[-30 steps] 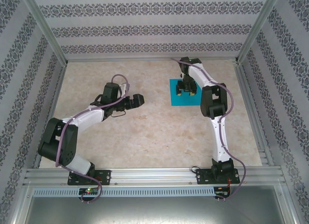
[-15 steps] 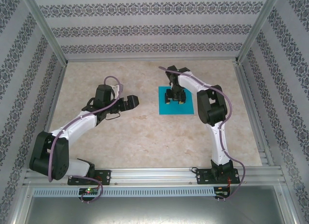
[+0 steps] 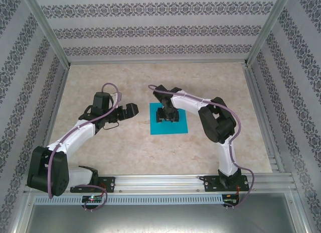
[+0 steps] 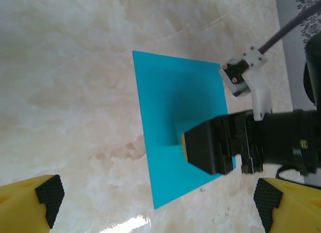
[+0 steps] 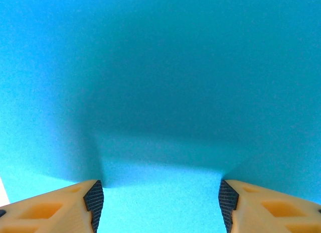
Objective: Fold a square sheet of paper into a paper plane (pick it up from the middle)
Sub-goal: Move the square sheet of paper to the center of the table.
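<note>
The square sheet of paper (image 3: 176,127) lies flat on the marble table, bright cyan-blue and unfolded. My right gripper (image 3: 167,115) stands on its middle, pointing down. In the right wrist view the paper (image 5: 160,67) fills the frame, and the right gripper (image 5: 160,205) is open with both pads spread wide on the sheet. My left gripper (image 3: 131,110) hovers just left of the paper, open with nothing in it. In the left wrist view the paper (image 4: 170,102) sits ahead of the left gripper (image 4: 155,203), with the right gripper's black body (image 4: 215,147) resting on it.
The beige marble tabletop (image 3: 125,147) is fenced by aluminium rails and patterned walls (image 3: 150,32). A purple cable (image 4: 286,27) runs along the right arm above the paper. Bare table lies in front of the sheet.
The right gripper has slid left and toward the near edge, and the paper has moved with it under its fingers. The left arm has drawn back to the left.
</note>
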You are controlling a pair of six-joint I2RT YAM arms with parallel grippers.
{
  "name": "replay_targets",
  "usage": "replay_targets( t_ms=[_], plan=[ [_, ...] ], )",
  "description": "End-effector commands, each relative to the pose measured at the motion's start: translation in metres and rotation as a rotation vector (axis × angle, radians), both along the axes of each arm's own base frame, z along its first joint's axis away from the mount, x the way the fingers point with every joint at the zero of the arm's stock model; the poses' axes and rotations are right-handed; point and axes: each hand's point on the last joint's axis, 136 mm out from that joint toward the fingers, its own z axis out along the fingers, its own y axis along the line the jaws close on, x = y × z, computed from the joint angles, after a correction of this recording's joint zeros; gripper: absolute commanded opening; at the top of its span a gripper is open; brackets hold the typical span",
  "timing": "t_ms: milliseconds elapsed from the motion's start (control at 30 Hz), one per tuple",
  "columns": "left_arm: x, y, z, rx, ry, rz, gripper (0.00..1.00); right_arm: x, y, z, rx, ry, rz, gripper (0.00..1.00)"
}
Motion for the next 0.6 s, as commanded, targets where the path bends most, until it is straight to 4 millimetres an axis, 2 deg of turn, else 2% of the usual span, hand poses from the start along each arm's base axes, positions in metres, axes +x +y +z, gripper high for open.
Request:
replay_targets(
  t_ms=[0, 100, 200, 433, 567],
  plan=[
    [-0.008, 0.005, -0.003, 0.017, 0.014, -0.018, 1.0, -0.033, 0.018, -0.01, 0.016, 0.057, -0.032, 0.66],
    [-0.01, 0.008, -0.008, 0.02, 0.031, -0.011, 1.0, -0.046, 0.026, -0.005, 0.017, 0.042, -0.039, 0.67],
    [-0.012, 0.009, -0.01, 0.02, 0.039, -0.006, 1.0, -0.051, 0.028, 0.003, 0.021, 0.021, -0.052, 0.68],
    [-0.016, 0.011, -0.014, 0.022, 0.051, 0.004, 1.0, -0.038, 0.011, 0.046, -0.021, -0.113, -0.077, 0.78],
    [-0.018, 0.012, -0.018, 0.02, 0.062, 0.009, 1.0, -0.028, 0.003, 0.044, -0.03, -0.133, -0.108, 0.81]
  ],
)
